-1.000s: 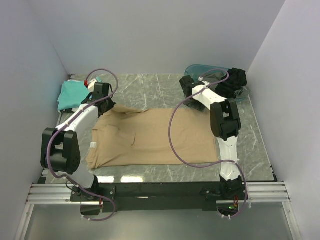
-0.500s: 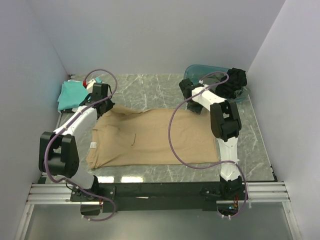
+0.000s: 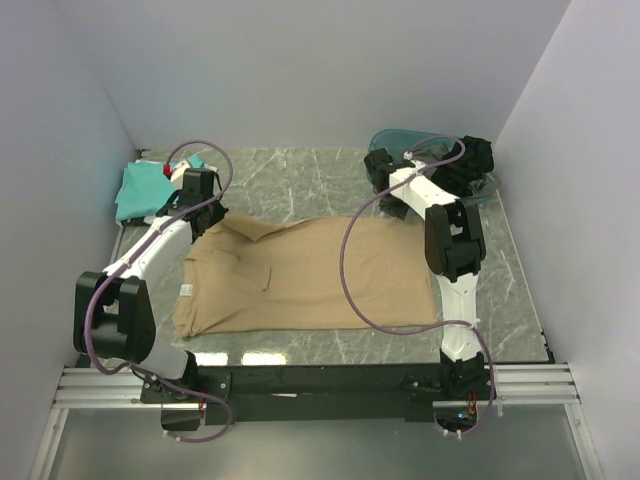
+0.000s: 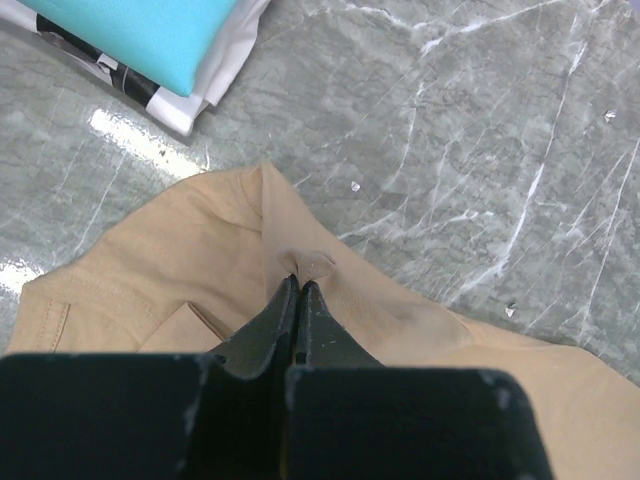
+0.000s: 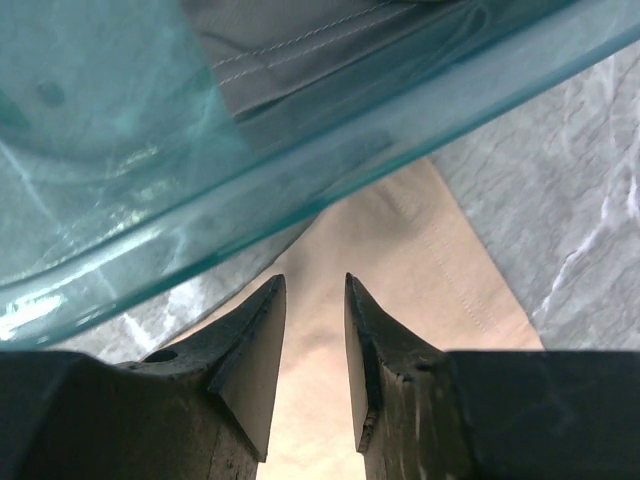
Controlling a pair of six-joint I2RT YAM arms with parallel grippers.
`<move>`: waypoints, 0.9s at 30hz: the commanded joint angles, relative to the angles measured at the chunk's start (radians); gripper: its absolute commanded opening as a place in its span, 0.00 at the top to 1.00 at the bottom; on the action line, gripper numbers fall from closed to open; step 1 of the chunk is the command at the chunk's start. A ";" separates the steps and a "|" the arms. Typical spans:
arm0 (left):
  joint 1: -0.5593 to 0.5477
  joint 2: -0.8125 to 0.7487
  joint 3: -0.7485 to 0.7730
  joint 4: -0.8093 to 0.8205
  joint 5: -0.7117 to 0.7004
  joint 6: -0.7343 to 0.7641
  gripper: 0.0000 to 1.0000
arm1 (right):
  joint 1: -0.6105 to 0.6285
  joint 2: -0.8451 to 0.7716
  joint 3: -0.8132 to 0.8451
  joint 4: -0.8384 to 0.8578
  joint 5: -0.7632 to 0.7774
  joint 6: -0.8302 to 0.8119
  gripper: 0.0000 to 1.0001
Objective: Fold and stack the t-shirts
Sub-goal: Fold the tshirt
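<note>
Tan t-shirt (image 3: 300,275) lengthwise left-right, neck left, left fingers (image 4: 268,322) pinching it, right fingers (image 5: 255,345) apart

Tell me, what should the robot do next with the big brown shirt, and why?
Probably the right gripper should lower and close on the far edge of the tan shirt. It is open, with tan cloth showing between its fingers, beside the teal bin, while the left gripper is shut on a pinch of the shirt. Both sides likely need holding before folding.

- Left gripper (image 4: 299,292), jaws pressed together, pinches a small pucker of the tan t-shirt (image 4: 170,250).
- Teal t-shirt (image 4: 140,30) lies on a white t-shirt (image 4: 228,55) at the marble table (image 4: 470,130) edge.
</note>
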 commanded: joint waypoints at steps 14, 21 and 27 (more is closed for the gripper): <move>-0.003 -0.066 -0.011 0.025 0.006 -0.003 1.00 | 0.014 0.078 0.108 -0.051 -0.029 0.025 0.58; -0.003 -0.064 -0.010 0.025 0.009 -0.004 1.00 | 0.014 0.023 0.006 -0.007 -0.109 0.036 0.59; -0.003 -0.071 -0.004 0.014 0.003 -0.003 1.00 | 0.013 0.006 -0.025 0.016 -0.118 0.036 0.83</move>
